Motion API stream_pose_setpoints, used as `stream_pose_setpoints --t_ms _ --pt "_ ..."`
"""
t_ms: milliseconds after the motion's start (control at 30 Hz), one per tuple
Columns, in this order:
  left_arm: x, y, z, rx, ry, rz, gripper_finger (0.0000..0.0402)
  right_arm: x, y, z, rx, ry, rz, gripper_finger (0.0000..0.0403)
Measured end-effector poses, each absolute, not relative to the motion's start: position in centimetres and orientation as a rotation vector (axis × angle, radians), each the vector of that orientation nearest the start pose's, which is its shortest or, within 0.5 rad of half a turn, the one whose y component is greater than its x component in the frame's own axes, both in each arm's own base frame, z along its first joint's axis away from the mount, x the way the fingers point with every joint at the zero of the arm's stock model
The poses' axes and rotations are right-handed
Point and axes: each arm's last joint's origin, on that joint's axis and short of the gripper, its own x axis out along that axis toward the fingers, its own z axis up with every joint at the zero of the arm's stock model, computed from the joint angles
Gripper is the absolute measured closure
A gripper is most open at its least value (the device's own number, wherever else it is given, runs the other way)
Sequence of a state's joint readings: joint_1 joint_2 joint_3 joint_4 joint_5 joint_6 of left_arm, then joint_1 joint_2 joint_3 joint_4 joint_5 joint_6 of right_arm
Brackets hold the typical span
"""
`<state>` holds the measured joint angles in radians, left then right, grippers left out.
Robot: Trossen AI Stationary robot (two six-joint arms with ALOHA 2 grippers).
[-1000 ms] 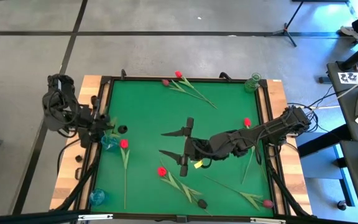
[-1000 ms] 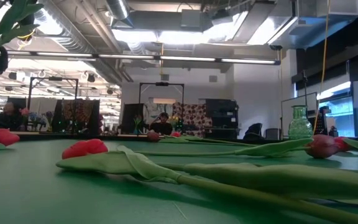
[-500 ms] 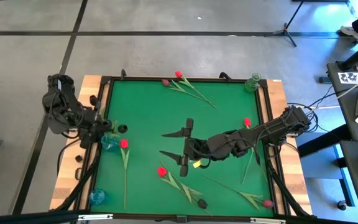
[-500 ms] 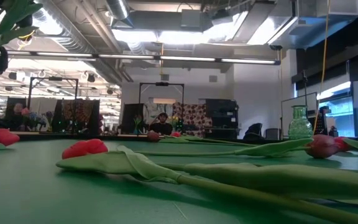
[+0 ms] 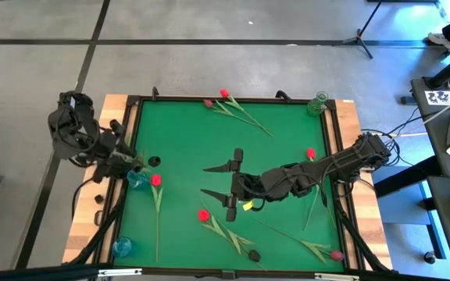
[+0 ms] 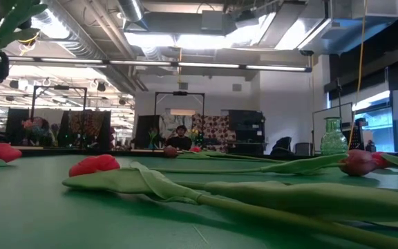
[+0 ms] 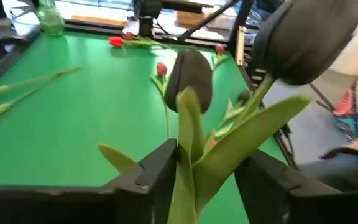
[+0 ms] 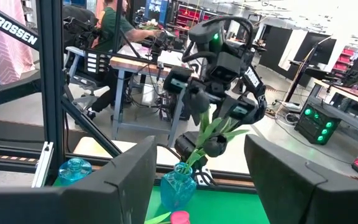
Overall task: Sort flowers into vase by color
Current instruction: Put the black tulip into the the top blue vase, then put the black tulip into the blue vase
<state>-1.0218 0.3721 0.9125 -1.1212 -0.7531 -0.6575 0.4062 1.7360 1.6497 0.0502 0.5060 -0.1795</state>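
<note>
Two black tulips (image 7: 241, 81) being released by left gripper (image 7: 207, 171) at mat edge; right gripper (image 5: 223, 181) wide, mid-mat.

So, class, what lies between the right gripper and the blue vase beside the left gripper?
In the high view, a red tulip's head lies on the green mat between the open right gripper and that blue vase.

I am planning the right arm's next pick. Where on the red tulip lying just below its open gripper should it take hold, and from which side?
Grip the thin stem just behind the red tulip's head, before the leaves spread. Come straight down from above, fingers across the stem: it lies flat on the mat, slanting away from the right gripper, which waits open close by.
</note>
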Motion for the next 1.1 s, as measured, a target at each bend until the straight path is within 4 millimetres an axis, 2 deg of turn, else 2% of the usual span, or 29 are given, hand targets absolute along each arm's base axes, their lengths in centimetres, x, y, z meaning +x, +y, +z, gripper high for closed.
stream_pose_setpoints --t_ms 267,667,833,1100 --pt "2.2 -0.3 33.3 -0.301 0.553 -0.165 0.0227 37.8 14.7 39.9 -0.196 0.042 -0.096 0.0162" --pt "1.2 1.1 35.1 -0.333 0.560 -0.221 0.0227 37.8 14.7 39.9 -0.198 0.045 -0.096 0.0162" --pt "1.0 1.5 36.1 -0.303 0.489 -0.220 0.0227 37.8 14.7 39.9 -0.198 0.045 -0.097 0.0162" --pt "1.6 0.9 38.5 -0.247 0.261 -0.295 0.0227 37.8 14.7 39.8 -0.201 0.050 -0.096 0.0162"
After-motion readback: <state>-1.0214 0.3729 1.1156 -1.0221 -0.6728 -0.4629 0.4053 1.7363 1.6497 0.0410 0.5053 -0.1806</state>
